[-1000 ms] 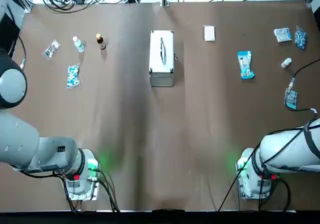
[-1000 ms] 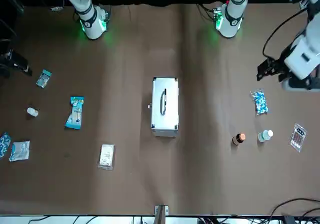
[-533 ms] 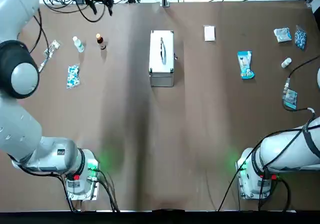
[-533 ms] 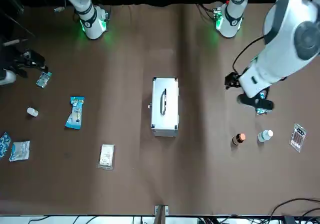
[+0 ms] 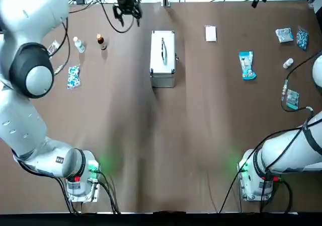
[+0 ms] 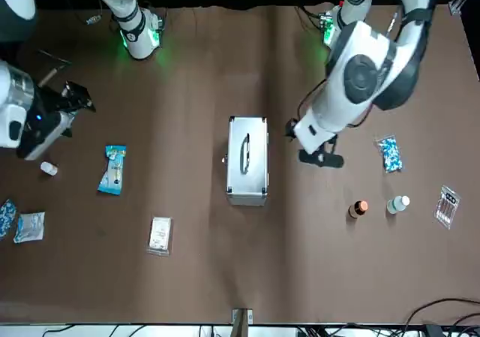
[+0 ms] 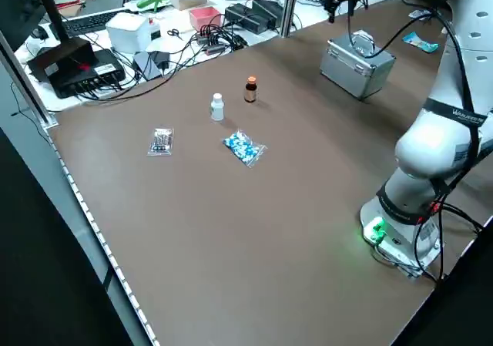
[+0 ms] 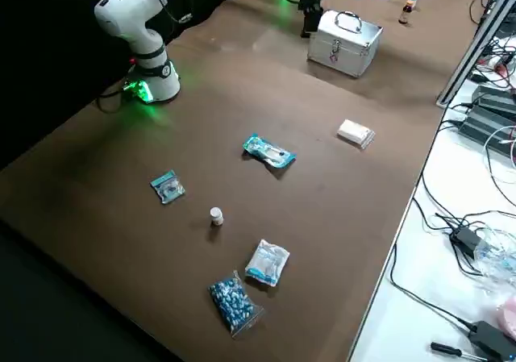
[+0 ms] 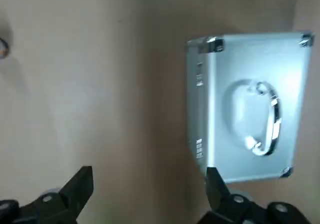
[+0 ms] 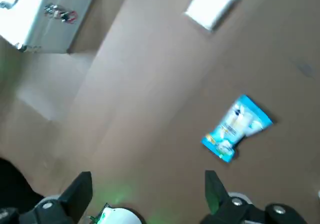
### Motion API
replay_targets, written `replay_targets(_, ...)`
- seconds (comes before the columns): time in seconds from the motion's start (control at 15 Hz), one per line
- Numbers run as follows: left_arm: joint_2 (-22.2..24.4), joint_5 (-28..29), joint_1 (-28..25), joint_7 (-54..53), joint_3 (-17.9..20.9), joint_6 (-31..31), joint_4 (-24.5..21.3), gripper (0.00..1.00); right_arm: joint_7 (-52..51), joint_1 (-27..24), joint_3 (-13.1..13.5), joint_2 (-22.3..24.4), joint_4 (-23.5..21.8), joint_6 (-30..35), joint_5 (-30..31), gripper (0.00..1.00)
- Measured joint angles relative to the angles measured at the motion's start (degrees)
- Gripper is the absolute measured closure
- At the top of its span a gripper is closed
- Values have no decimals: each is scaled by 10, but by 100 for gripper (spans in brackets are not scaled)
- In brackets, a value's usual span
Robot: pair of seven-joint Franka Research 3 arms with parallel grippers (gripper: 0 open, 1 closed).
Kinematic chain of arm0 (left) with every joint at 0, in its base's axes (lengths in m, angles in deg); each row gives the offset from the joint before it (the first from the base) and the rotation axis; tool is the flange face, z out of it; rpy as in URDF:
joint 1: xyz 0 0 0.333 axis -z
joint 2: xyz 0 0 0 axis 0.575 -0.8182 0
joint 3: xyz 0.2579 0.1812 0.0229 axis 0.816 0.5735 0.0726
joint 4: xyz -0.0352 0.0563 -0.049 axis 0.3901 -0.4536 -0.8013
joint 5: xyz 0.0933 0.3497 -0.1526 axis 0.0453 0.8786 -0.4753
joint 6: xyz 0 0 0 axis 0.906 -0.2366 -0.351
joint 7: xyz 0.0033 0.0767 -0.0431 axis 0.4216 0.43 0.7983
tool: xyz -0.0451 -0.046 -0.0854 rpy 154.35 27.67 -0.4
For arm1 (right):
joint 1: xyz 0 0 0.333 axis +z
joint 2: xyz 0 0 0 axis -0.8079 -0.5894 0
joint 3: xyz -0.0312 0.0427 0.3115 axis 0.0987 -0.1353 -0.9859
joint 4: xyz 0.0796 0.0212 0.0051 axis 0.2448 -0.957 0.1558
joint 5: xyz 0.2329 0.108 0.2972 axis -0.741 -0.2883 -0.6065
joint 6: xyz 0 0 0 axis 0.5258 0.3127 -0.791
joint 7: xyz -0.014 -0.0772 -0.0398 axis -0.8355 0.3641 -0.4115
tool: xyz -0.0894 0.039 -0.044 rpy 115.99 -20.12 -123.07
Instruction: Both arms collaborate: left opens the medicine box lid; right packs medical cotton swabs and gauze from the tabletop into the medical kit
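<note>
The silver medicine box [image 5: 162, 59] stands at the table's far middle, its lid [image 6: 248, 157] shut and the thin handle lying on top. My left gripper [image 5: 127, 7] hovers high on the box's left side, open and empty; its wrist view shows the box [image 9: 250, 104] beyond the open left gripper [image 9: 148, 184]. The teal medical cotton swabs [image 5: 246, 65] and the white gauze [image 5: 211, 33] lie to the right of the box. My right gripper [image 6: 71, 97] hangs open high over that side, with the swabs [image 10: 237, 127] and gauze [image 10: 214, 5] below the right gripper [image 10: 146, 189].
Left of the box stand a brown bottle [image 5: 101, 41] and a white bottle [image 5: 78, 45], beside a blue-speckled packet [image 5: 73, 76] and a clear packet [image 5: 52, 49]. At the far right lie several small packets [image 5: 284, 34] and a small white bottle [image 5: 288, 63].
Both arms have swung in over the table. The left gripper has moved from the far left toward the box, and the right gripper has come in over the right-hand items.
</note>
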Motion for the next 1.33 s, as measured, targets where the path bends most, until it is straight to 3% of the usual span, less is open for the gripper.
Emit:
replay_targets(0.67, -102, 0, 103, 170, -1, 172, 0, 0, -243, 67, -3, -54, -8, -55, -75, 1)
replay_targets(1.0, -122, 0, 124, 184, 0, 183, 6, 4, -351, 132, -5, -69, -93, -174, -127, 1)
replay_targets(1.27, -122, 0, 126, 186, 0, 183, 7, 11, -392, 191, -6, -70, -147, -274, -134, 1)
replay_targets(1.33, -122, 1, 126, 186, 1, 183, 7, 17, -405, 203, -6, -71, -159, -300, -135, 1)
